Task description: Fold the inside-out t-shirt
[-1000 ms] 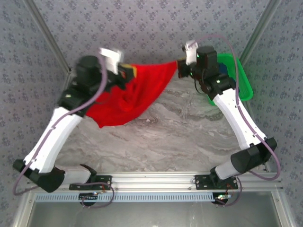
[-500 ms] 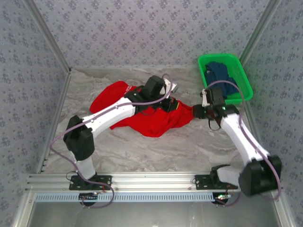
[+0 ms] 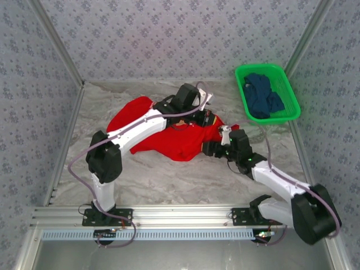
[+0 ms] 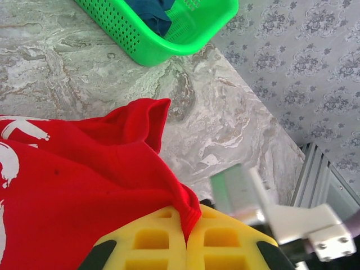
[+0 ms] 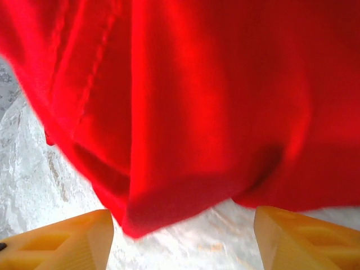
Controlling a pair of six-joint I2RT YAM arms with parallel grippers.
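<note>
One red t-shirt [image 3: 180,147] is lying on one bench [image 3: 169,177], and one green basket [image 3: 273,117] is holding one navy garment [image 3: 263,95].

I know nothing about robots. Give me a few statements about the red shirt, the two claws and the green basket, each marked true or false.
1. The left gripper is pinched on an edge of the red t-shirt. True.
2. The right gripper is clamped shut. False: its fingers stand wide apart, with red cloth just ahead of them.
3. The t-shirt hangs stretched in the air. False: it lies crumpled on the marble table.
4. The green basket holds a dark blue garment. True.
5. The basket sits at the near left corner. False: it is at the far right.
</note>
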